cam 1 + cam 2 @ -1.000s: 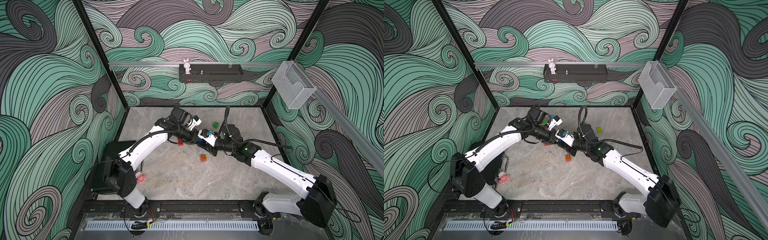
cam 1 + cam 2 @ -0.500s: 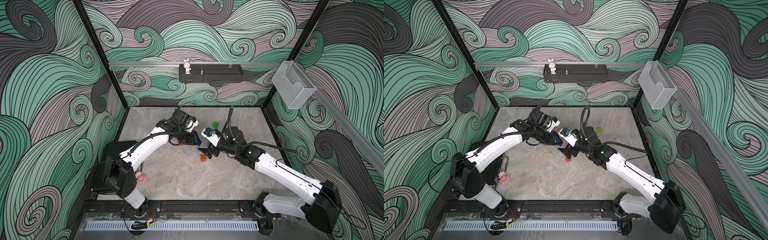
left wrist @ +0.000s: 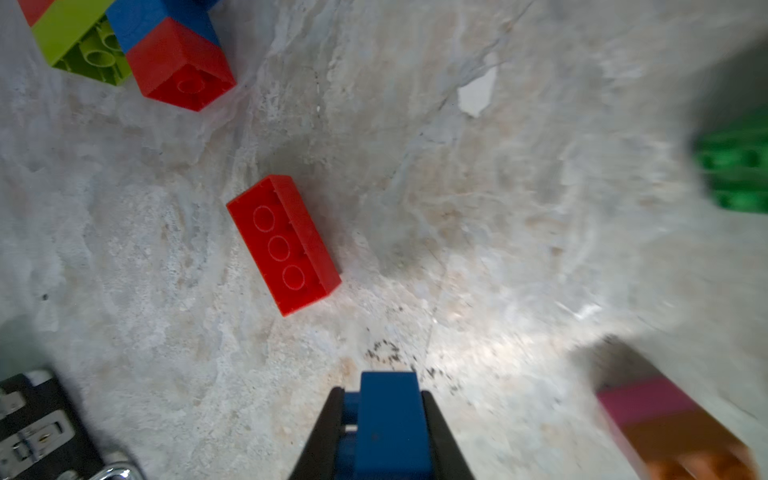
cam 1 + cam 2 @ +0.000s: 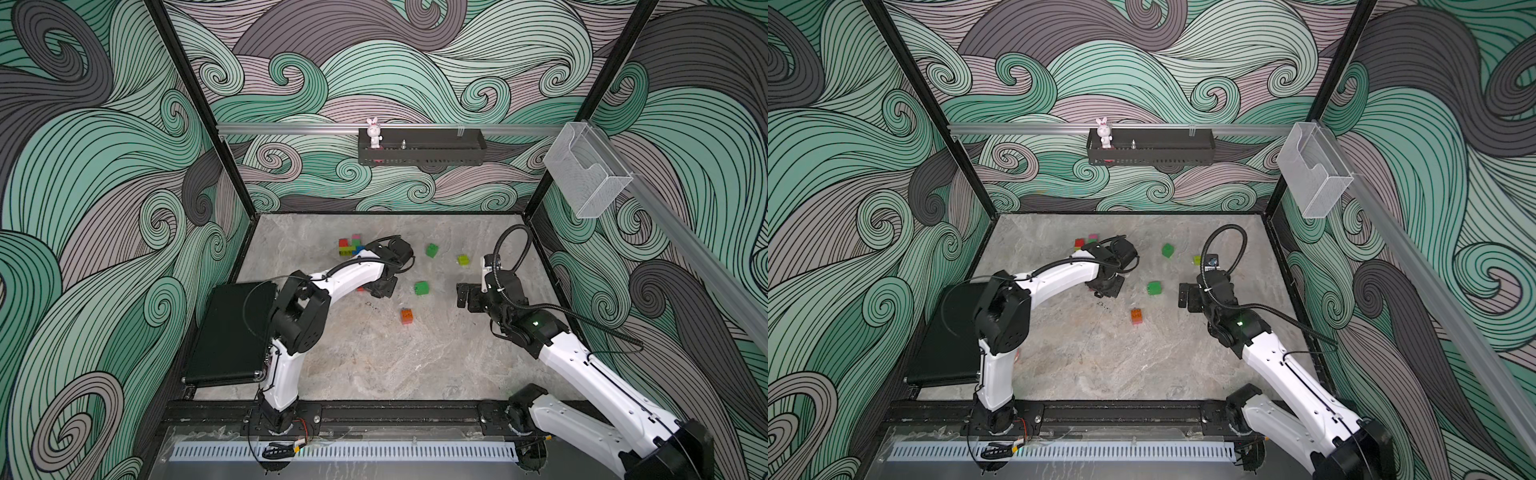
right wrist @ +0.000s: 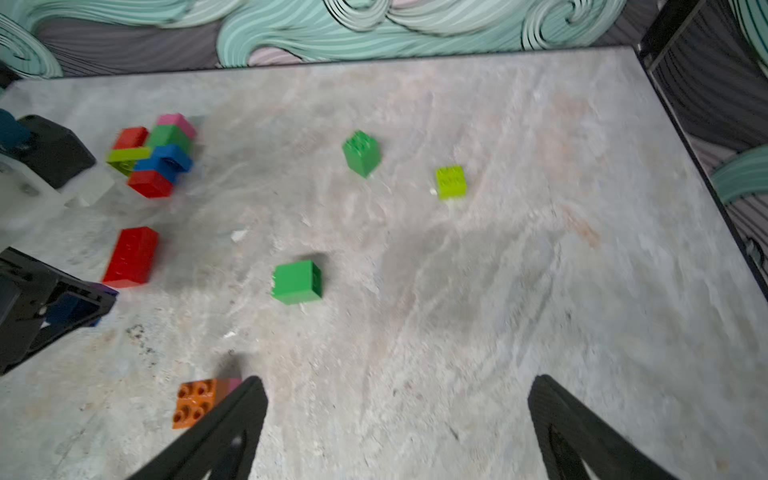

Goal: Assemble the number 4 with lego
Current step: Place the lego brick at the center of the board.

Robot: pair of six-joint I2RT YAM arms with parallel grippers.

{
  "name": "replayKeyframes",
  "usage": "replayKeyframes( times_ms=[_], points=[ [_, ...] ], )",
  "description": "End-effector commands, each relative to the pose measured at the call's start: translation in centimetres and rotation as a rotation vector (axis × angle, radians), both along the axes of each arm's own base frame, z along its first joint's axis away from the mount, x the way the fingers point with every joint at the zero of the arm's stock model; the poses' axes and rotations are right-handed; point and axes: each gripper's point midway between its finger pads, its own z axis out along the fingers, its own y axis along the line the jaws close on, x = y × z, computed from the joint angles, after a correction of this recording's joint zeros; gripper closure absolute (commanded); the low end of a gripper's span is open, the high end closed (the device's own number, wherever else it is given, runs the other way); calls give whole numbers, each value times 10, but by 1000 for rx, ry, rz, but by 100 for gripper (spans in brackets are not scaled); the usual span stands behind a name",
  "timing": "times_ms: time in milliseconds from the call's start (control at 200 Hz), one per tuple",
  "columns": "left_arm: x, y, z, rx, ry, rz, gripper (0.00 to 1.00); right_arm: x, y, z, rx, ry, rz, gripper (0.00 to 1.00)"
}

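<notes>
Brick of blue lego (image 3: 388, 419) sits clamped in left tool (image 3: 381, 395); right tool (image 5: 397, 380) gapes wide.

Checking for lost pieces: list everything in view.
table: one, grey, floor
brick pile: one, multicoloured, back, left arm's side
red brick: one, red, near pile
green bricks: two, green, centre
lime brick: one, lime, back, right arm's side
orange-pink stack: one, orange-pink, front centre
blue brick: one, blue, in left tool
shelf: one, black, back wall
rabbit: one, white, on shelf
mesh basket: one, silver, wall, right arm's side
case: one, black, left arm's side
left tool: shut on blue brick
right tool: open, empty
</notes>
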Motion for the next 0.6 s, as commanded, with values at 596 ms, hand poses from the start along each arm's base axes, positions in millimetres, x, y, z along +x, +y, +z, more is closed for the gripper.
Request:
replayKeyframes(
  times_ms=[596],
  points=[
    [23, 29, -49, 433, -14, 73, 87, -13, -3, -7, 97, 79, -68, 1]
  ],
)
